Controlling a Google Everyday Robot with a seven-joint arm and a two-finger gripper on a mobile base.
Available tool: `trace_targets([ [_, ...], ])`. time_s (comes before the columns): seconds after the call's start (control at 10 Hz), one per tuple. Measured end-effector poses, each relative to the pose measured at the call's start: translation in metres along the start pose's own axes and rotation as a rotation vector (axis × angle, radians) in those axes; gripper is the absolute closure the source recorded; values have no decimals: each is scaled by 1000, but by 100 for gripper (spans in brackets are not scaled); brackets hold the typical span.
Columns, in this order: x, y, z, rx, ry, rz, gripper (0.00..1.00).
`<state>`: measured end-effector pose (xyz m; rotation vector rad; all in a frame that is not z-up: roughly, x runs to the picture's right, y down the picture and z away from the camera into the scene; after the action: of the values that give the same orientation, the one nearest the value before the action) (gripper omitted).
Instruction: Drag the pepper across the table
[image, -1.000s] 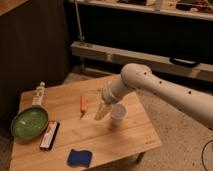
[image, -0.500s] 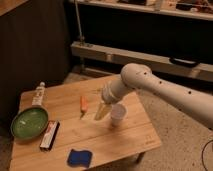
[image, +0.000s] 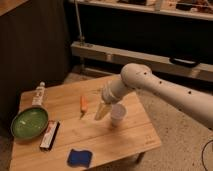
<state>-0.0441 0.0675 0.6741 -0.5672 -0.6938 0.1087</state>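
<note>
The small orange pepper (image: 83, 104) lies on the light wooden table (image: 107, 142), near its middle and toward the far side, its darker tip pointing to the front. My white arm reaches in from the right. My gripper (image: 102, 111) hangs just to the right of the pepper, a short gap away, pointing down at the tabletop. It is open and holds nothing. A white cup (image: 118, 114) stands right beside the gripper on its right.
A green bowl (image: 29, 122) sits at the table's left edge, with a white tube (image: 38, 93) behind it. A white-topped box with dark sides lies next to the bowl. A blue sponge (image: 79, 157) rests near the front edge. Shelving runs behind the table.
</note>
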Motion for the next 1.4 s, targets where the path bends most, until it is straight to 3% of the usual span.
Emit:
trace_targets([
  [0.8, 0, -1, -1, 3, -1, -6, 20],
  [1.0, -7, -19, -11, 17, -28, -123, 20],
  [1.2, -21, -55, -21, 22, -73, -312, 20],
  [1.4, -35, -93, -9, -18, -121, -574, 20],
])
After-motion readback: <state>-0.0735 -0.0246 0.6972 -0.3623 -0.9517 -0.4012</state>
